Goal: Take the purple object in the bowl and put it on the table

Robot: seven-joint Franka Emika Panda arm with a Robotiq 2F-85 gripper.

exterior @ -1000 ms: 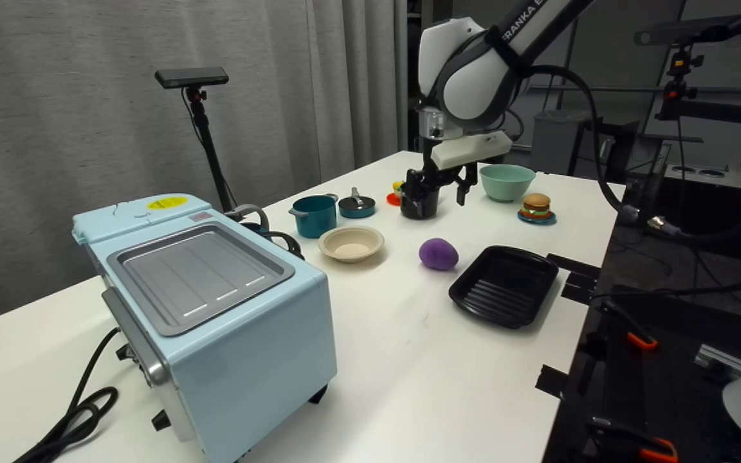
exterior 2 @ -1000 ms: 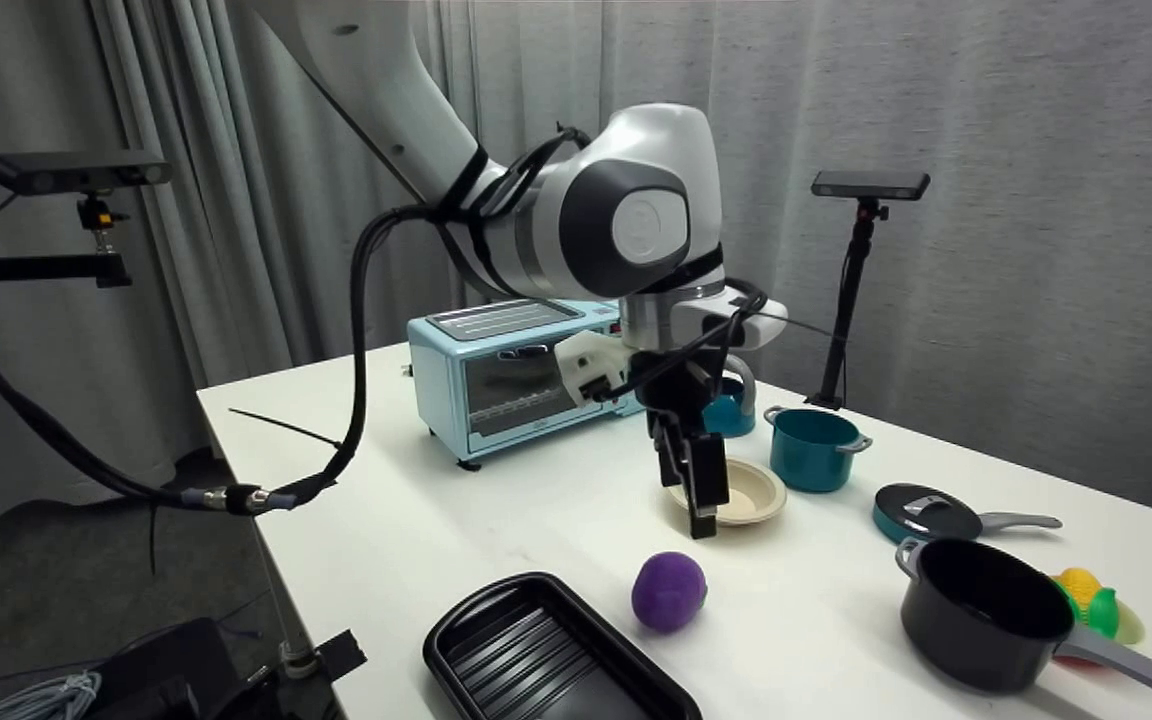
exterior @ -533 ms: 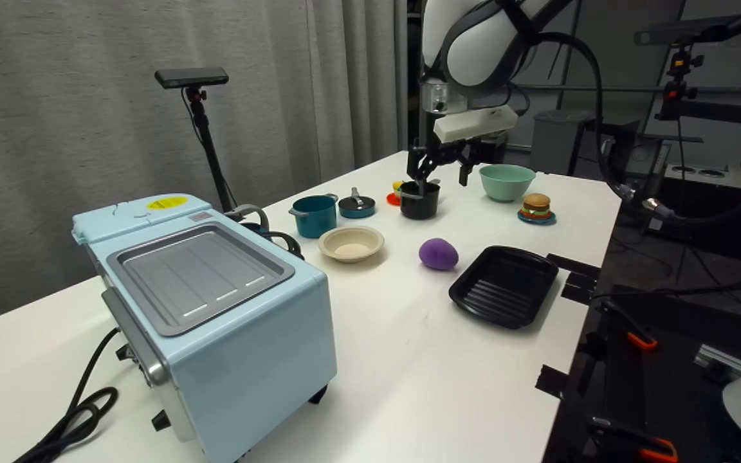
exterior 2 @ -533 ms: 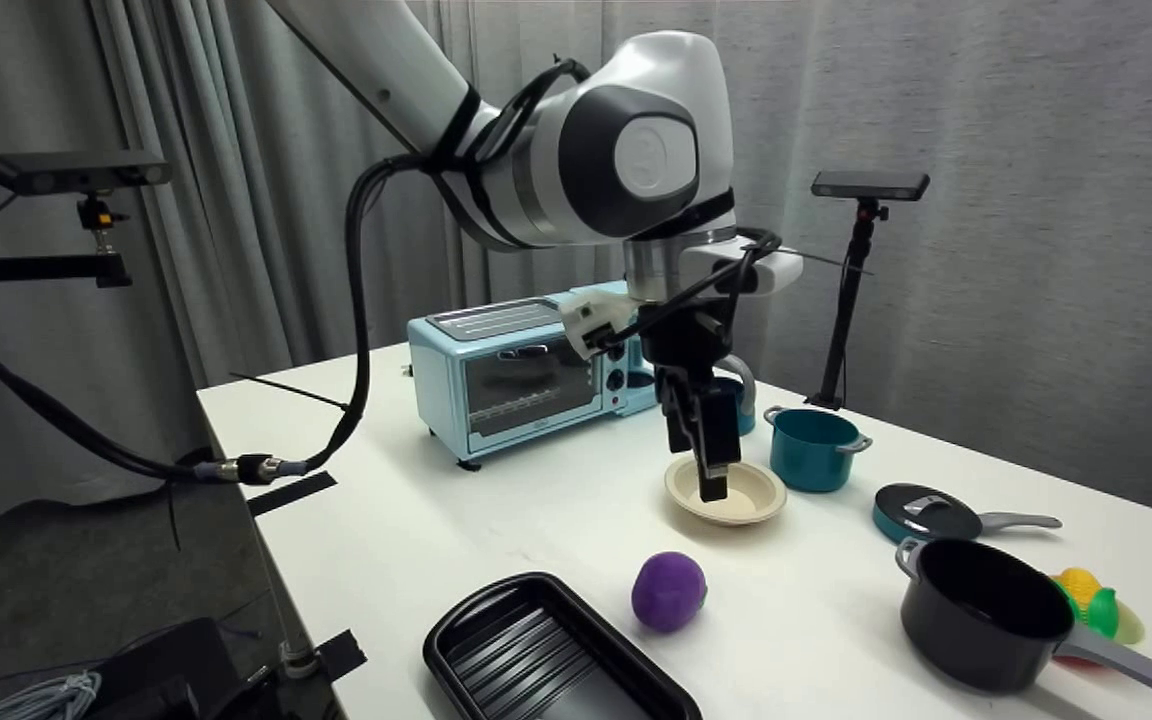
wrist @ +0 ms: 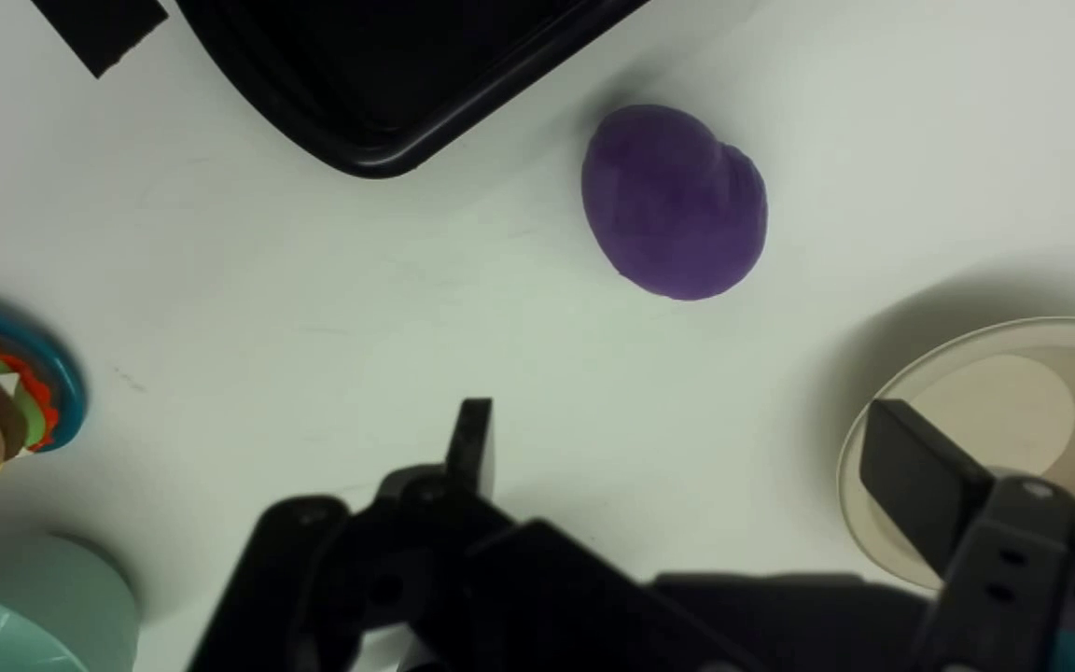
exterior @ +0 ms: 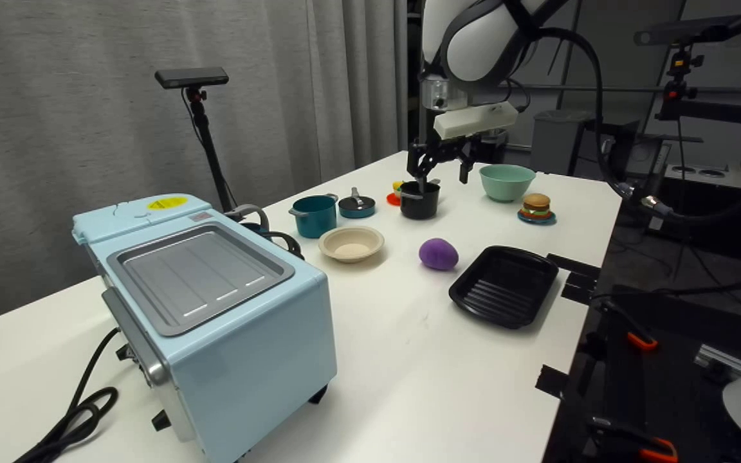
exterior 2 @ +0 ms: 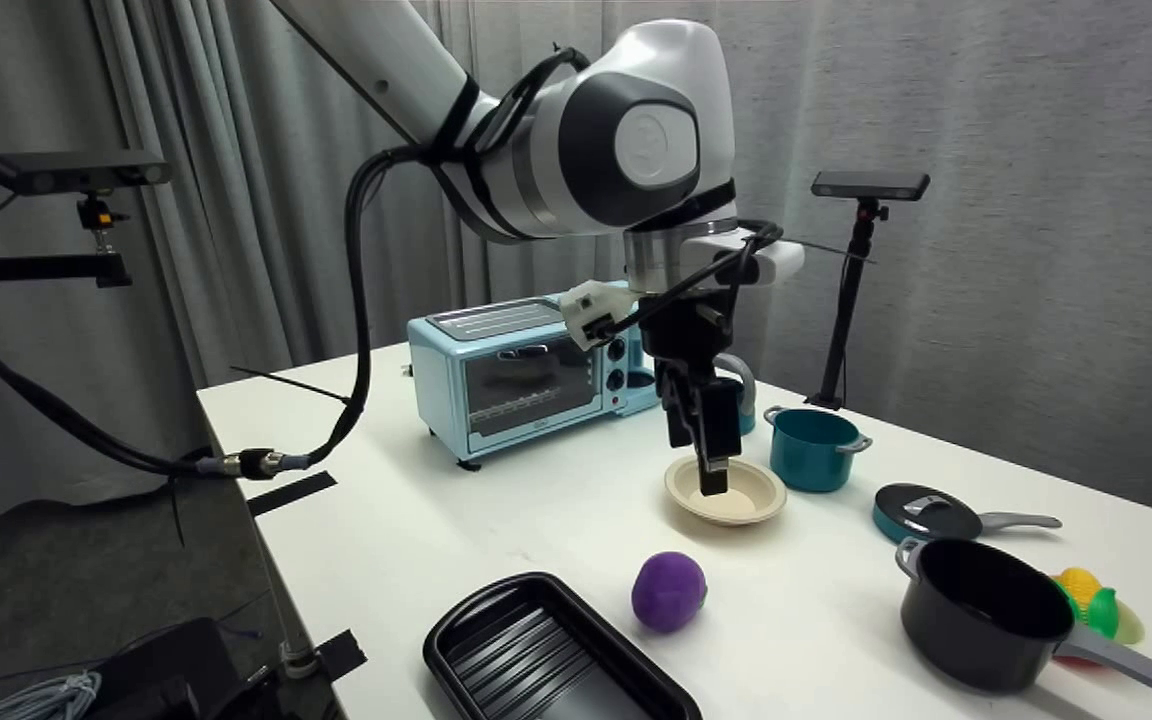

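The purple object (exterior: 439, 254) is a rounded lump lying on the white table (exterior: 402, 360), outside the bowl, and shows in both exterior views (exterior 2: 669, 592). In the wrist view it (wrist: 675, 203) lies ahead of the jaws, untouched. The shallow cream bowl (exterior: 351, 249) stands empty beside it, also in an exterior view (exterior 2: 764, 497) and at the right of the wrist view (wrist: 995, 411). My gripper (wrist: 681, 403) is open with nothing between its fingers. In both exterior views the gripper (exterior: 442, 181) hangs above the table, apart from the purple object; one fingertip (exterior 2: 713, 478) overlaps the bowl only in sight line.
A black ridged tray (exterior: 505, 286) lies close to the purple object. A black pot (exterior 2: 986, 615), a teal pot (exterior 2: 813, 450), a lidded pan (exterior: 356, 206), a green bowl (exterior: 507, 182), a toy burger (exterior: 536, 207) and a blue toaster oven (exterior: 216, 308) stand around.
The arm and open gripper have risen, mostly between the first and second moments, with a slight further lift now. The purple object and bowl have not moved.
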